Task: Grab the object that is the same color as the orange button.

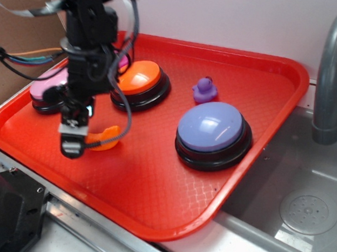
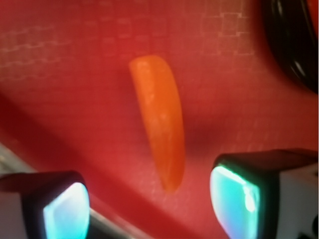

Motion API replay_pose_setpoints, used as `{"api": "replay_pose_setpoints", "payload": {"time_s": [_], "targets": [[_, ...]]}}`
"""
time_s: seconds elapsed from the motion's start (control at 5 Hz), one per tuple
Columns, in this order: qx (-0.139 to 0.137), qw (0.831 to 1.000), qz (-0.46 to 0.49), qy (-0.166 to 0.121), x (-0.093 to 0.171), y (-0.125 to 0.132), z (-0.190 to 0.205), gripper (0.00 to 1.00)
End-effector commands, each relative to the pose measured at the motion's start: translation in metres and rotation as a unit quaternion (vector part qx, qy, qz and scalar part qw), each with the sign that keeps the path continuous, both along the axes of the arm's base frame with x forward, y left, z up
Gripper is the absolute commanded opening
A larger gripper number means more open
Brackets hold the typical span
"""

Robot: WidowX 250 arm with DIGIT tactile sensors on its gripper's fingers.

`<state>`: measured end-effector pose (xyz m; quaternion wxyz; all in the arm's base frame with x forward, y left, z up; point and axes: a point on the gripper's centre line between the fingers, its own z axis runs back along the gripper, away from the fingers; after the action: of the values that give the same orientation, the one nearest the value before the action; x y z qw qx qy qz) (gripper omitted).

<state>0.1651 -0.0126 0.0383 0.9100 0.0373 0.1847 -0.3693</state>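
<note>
Orange crescent piece: small, glossy, curved, lying flat at centre-left of the exterior frame. Orange button: round domed cap on black base, upright, above and right of the crescent.

This looks like a toy kitchen set up as a robot test bench. A grey curved plastic faucet rises at three o'clock over a grey moulded sink basin with a round drain at five o'clock. A brown cardboard sheet and bundled coloured wires stand at ten o'clock.
</note>
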Motion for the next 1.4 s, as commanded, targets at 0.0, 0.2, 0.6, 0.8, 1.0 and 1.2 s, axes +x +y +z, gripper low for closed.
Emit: {"api": "replay_pose_setpoints", "payload": {"time_s": [0.0,0.2,0.6,0.8,1.0,1.2], "targets": [[-0.001,1.000,-0.028,-0.005,0.005,-0.008,-0.020,1.00],[0.009,0.999,-0.031,0.003,0.003,-0.011,-0.026,1.00],[0.017,1.000,-0.003,0.006,0.003,-0.010,-0.032,0.00],[0.012,1.000,0.012,-0.007,0.004,-0.008,-0.022,0.00],[0.008,0.999,0.041,-0.017,0.007,-0.002,-0.006,0.00],[0.027,0.988,0.148,-0.039,0.012,0.010,0.044,0.00]]}}
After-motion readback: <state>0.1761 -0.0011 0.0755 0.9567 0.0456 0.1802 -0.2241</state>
